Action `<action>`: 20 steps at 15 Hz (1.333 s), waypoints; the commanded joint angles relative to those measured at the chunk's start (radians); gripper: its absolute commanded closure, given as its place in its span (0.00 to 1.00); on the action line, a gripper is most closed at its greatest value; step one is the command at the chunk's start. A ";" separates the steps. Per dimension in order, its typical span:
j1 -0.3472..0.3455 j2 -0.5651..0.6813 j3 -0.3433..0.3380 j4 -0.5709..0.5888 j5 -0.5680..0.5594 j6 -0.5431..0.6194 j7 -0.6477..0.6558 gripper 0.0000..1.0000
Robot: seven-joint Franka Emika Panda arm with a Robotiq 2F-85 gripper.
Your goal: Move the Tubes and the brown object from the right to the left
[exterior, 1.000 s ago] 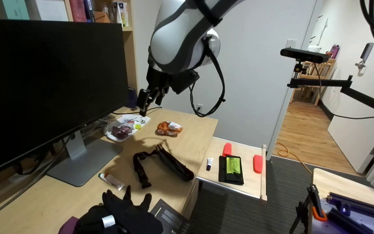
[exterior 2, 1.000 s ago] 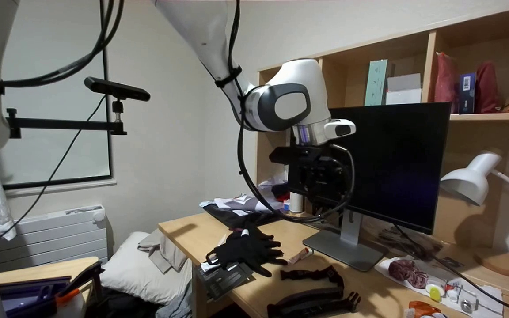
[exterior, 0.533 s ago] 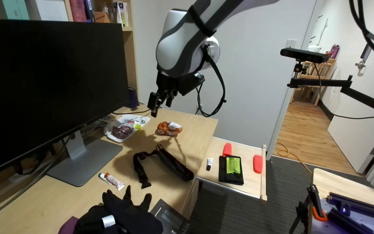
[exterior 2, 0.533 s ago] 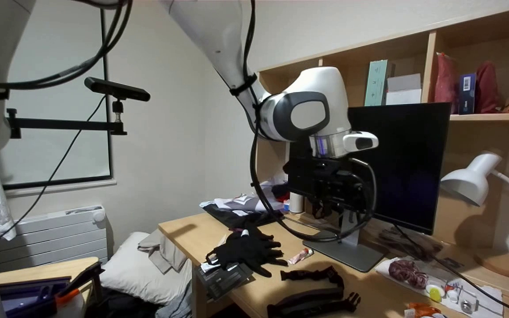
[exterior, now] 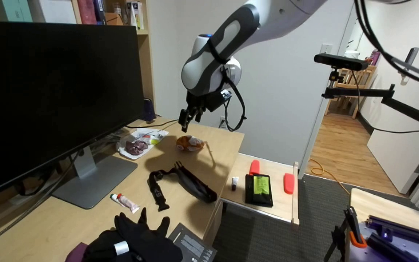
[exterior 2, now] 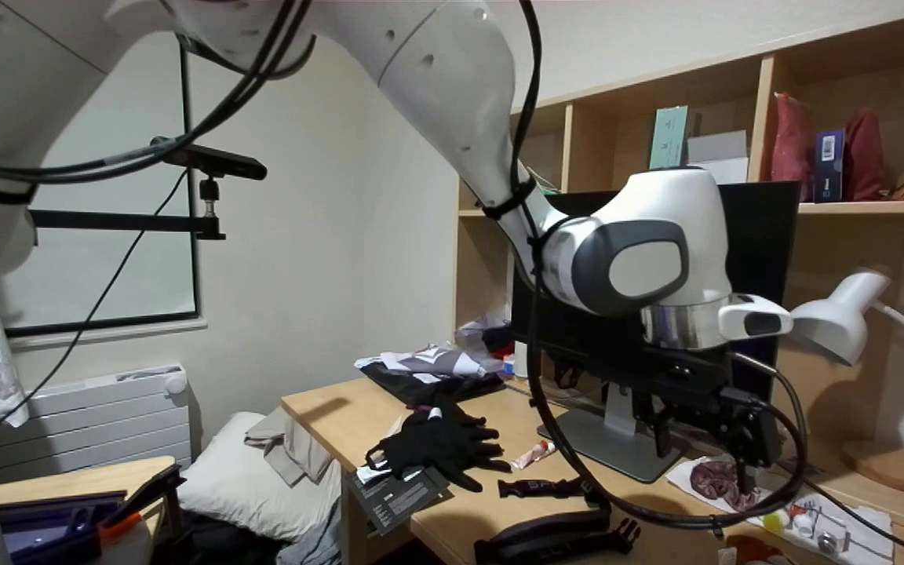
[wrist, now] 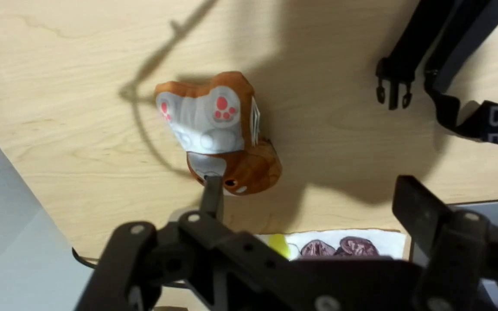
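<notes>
While we are reading the task as a two-part shift, we are judging the first part to be done already: two tubes (exterior: 127,203) are lying close together on the desk (exterior: 46,227), between the monitor base (exterior: 96,185) and the black gloves (exterior: 151,240), and in both exterior views they are showing to the left of the brown toy (wrist: 227,138). We are inferring this only from how things are resting.

The second part we are counting as undone. That toy, which we are taking for the one the task is naming, is lying pale belly up on the desk, with the dark belt (exterior: 196,185) between it and the tubes. Near and above it, the gripper (wrist: 308,185) is hanging with a wide gap and nothing in hold. In the wrist view one side of it is overlapping the toy's head, but in an exterior view the fingers (exterior: 183,120) are showing higher than the toy, so we are assuming no contact.

Because the toy is not lying centred between the fingers, we are expecting some lining up first; grasping, lifting, carrying past the belt and releasing beside the tubes are all remaining. We are also noticing a small pale-and-dark thing (exterior: 234,183) on the lower wooden surface (exterior: 237,170) beyond the desk's edge, without being able to tell whether it is another tube.
</notes>
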 commanded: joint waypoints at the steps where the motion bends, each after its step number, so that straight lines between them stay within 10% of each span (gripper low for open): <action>1: -0.077 0.125 0.066 0.143 0.015 -0.078 -0.145 0.00; 20: -0.051 0.320 -0.014 0.363 -0.024 -0.085 -0.053 0.00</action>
